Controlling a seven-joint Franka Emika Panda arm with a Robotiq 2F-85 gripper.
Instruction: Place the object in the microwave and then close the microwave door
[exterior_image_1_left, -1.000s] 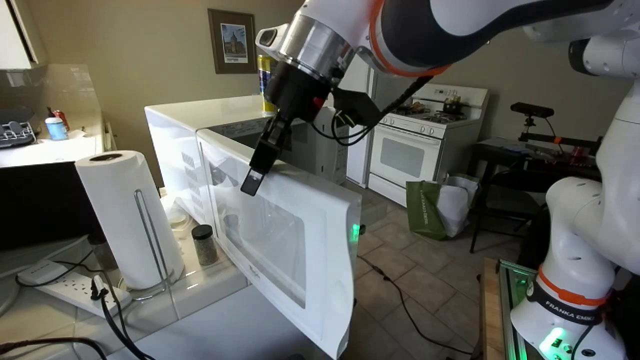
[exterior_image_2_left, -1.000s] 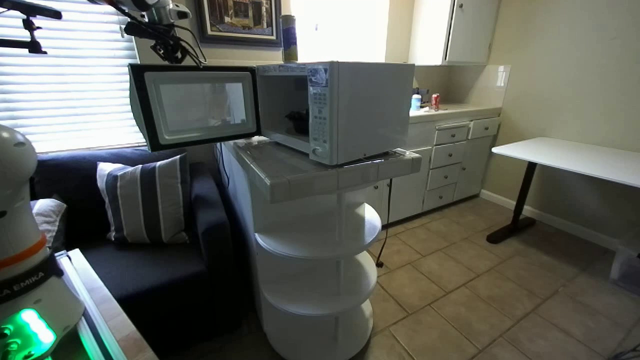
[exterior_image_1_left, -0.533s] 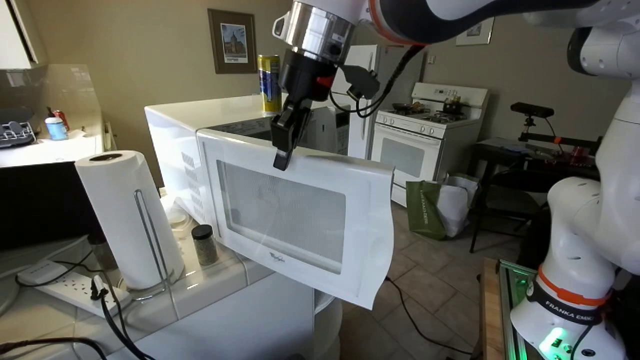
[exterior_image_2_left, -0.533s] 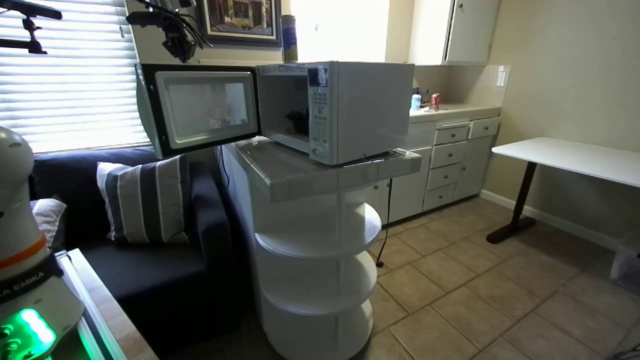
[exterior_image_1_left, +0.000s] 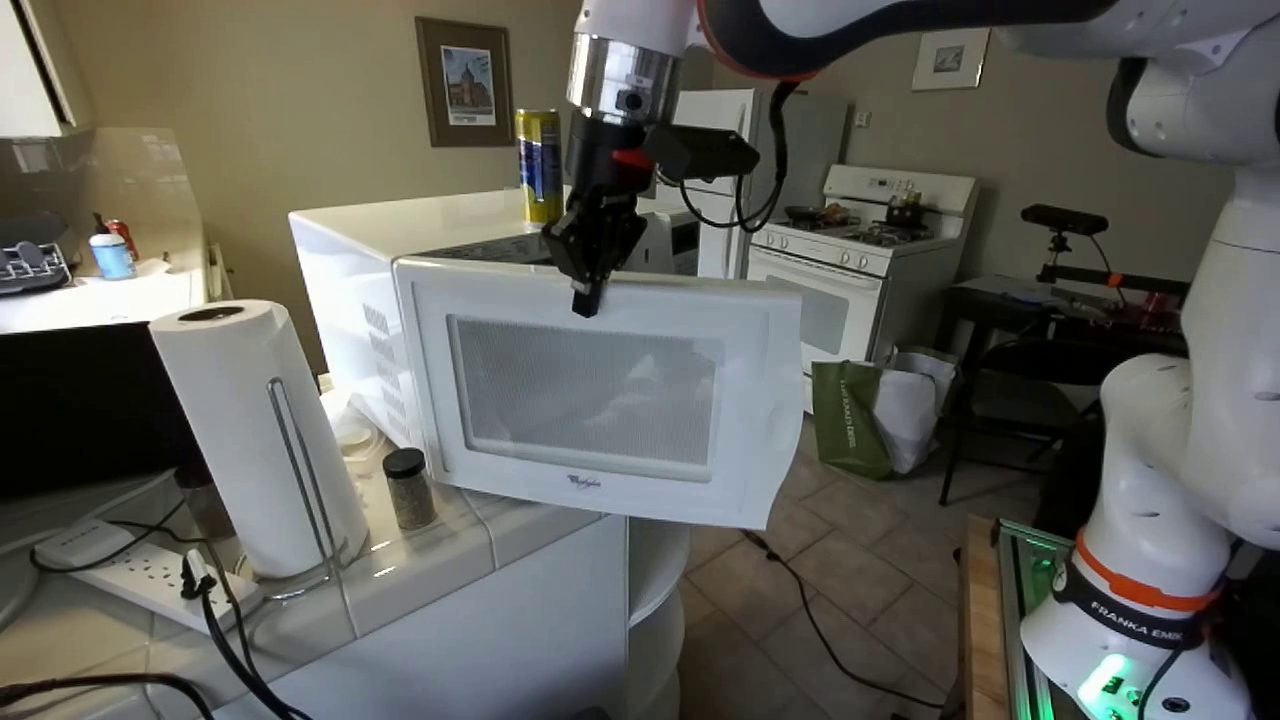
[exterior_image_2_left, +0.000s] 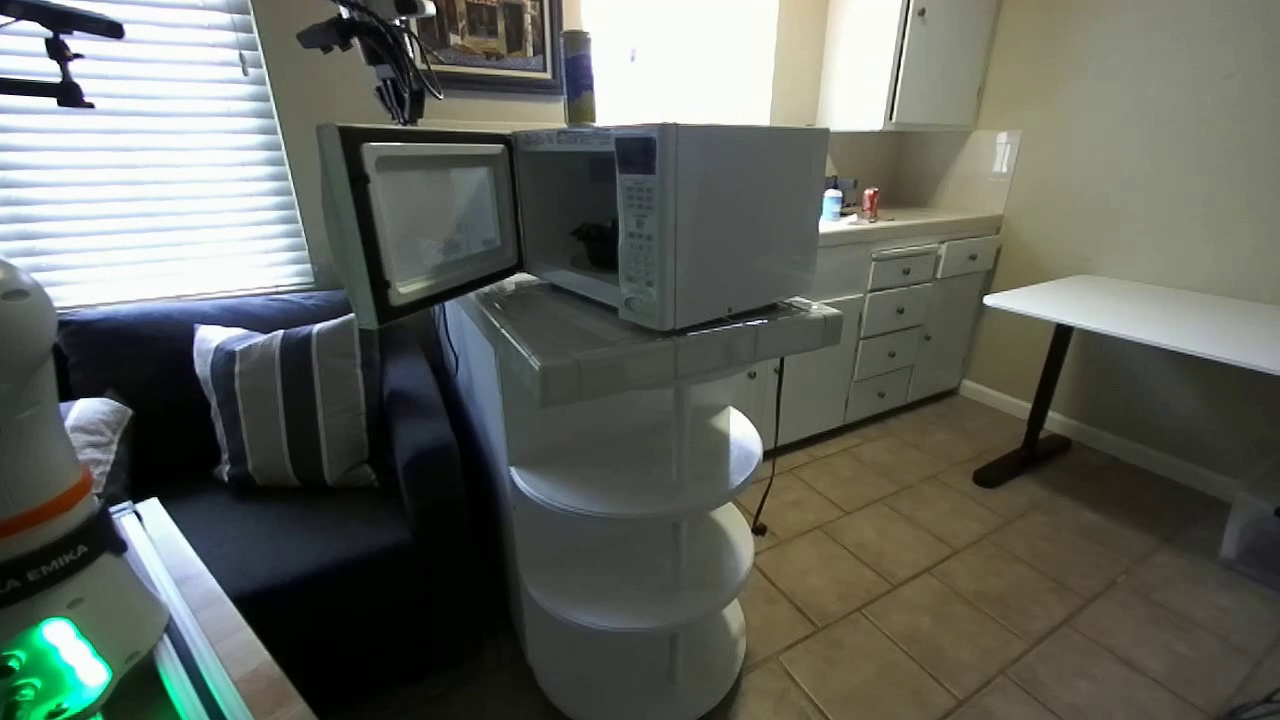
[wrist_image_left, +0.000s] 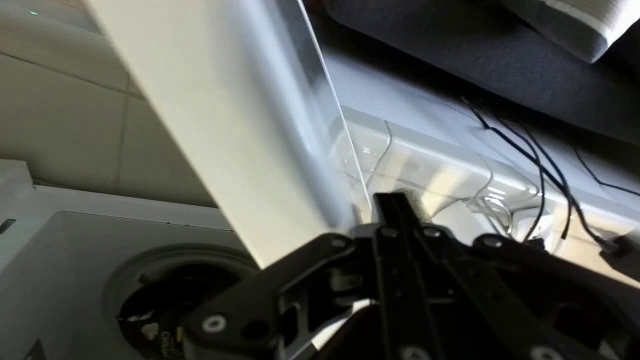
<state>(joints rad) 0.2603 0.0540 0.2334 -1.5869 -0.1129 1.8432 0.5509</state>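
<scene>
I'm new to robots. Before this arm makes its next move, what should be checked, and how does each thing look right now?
1. Object inside the microwave: ok; a dark object sits in it.
2. Microwave door closed: not ok; it stands open.
3. End effector shut and holding nothing: ok.
4. End effector on the outer side of the door, where a push would likely swing it closed: ok.
5. End effector in contact with the door: cannot tell for certain.
6. Yellow-and-blue can upright on top of the microwave: ok.
</scene>
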